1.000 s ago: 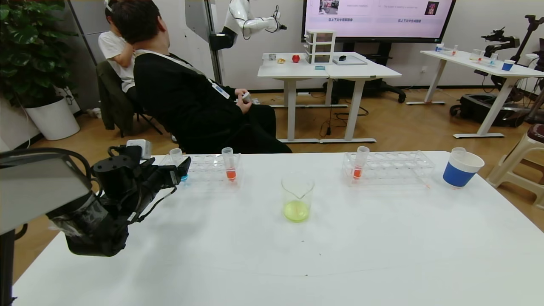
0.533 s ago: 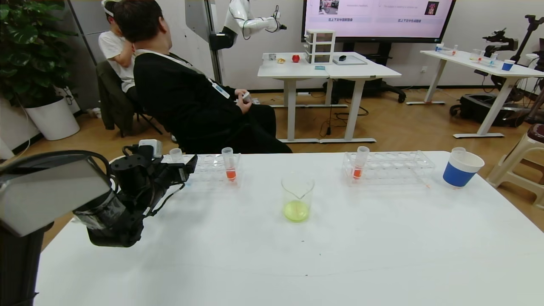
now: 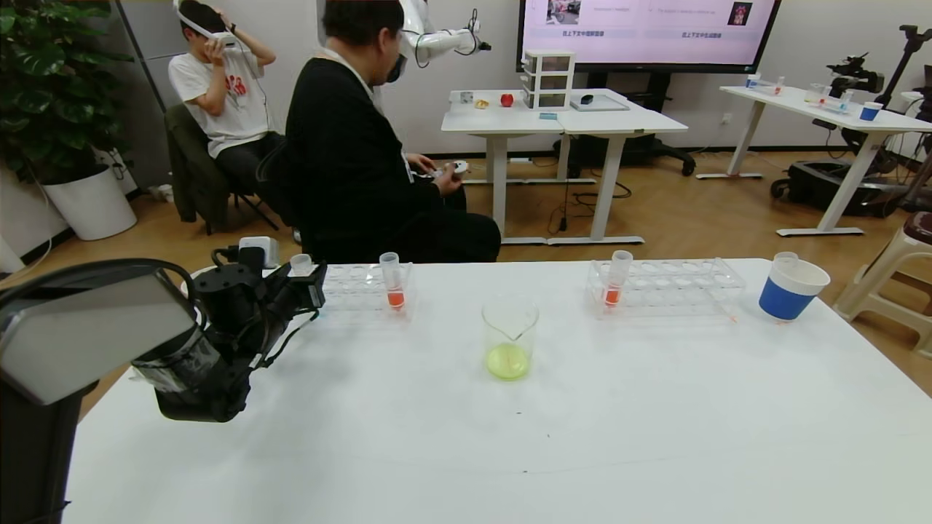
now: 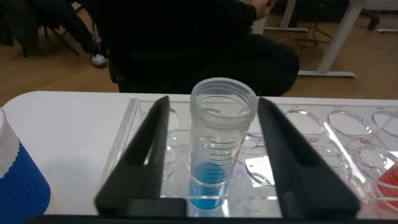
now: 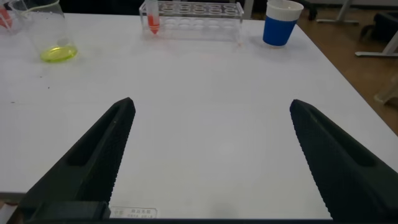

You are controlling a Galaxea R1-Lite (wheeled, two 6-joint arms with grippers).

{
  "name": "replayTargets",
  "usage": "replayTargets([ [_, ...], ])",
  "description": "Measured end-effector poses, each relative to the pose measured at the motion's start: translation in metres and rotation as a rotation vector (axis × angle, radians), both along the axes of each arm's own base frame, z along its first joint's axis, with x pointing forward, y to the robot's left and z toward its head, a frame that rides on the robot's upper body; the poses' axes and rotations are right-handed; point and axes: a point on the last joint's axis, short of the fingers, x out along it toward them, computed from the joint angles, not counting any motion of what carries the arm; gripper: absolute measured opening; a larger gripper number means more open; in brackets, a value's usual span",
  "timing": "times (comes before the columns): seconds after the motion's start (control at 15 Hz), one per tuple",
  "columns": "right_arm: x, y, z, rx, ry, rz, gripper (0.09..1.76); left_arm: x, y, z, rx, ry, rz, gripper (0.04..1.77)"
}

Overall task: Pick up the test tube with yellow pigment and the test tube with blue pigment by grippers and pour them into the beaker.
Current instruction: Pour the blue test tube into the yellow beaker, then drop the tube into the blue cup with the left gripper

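Pincer on my left arm (image 3: 309, 285) sits at the far left of the white surface (image 3: 466, 437), reaching into the left clear rack (image 3: 364, 280). Through the left wrist camera I see the left pincer (image 4: 214, 155) with its two black fingers (image 4: 146, 152) spread to either side of the test tube with blue pigment (image 4: 219, 146); there is a visible gap on both sides, so the fingers are not touching it and nothing is gripped. That tube stands upright in a rack hole, blue liquid low in its conical tip, and from the head camera only its clear top (image 3: 301, 263) shows above the pincer.

The beaker (image 3: 509, 338) stands near the middle of the surface, well apart from the left rack, with yellow-green liquid pooled at its bottom. I cannot find the test tube with yellow pigment in any view. An orange-red tube (image 3: 393, 282) stands in the left rack, and another one (image 3: 616, 279) in the right rack (image 3: 666, 285). A blue-and-white paper cup (image 3: 790, 287) stands just beyond the right rack's end.

My right arm is out of the head view; its wrist camera shows the right pincer (image 5: 211, 155) wide open and empty above bare surface, with the beaker (image 5: 43, 31) far off.
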Motion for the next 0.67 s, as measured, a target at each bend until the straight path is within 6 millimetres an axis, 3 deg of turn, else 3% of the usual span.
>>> replayTargets([
  [0.07,0.0,0.0,0.0,0.0,0.0,0.0,1.74,-0.0003,0.0,0.0014,-0.001,-0.004,0.001,0.41],
  [0.13,0.0,0.0,0.0,0.0,0.0,0.0,1.74,-0.0008,0.0002,0.0027,-0.002,-0.007,0.001,0.33],
  [0.2,0.0,0.0,0.0,0.0,0.0,0.0,1.74,-0.0013,0.0001,0.0039,-0.002,-0.01,0.001,0.5],
  [0.27,0.0,0.0,0.0,0.0,0.0,0.0,1.74,-0.0017,-0.0002,0.0044,-0.001,-0.011,0.0,0.52],
  [0.67,0.0,0.0,0.0,0.0,0.0,0.0,1.74,-0.002,-0.0053,0.0108,-0.001,-0.024,-0.01,0.5],
])
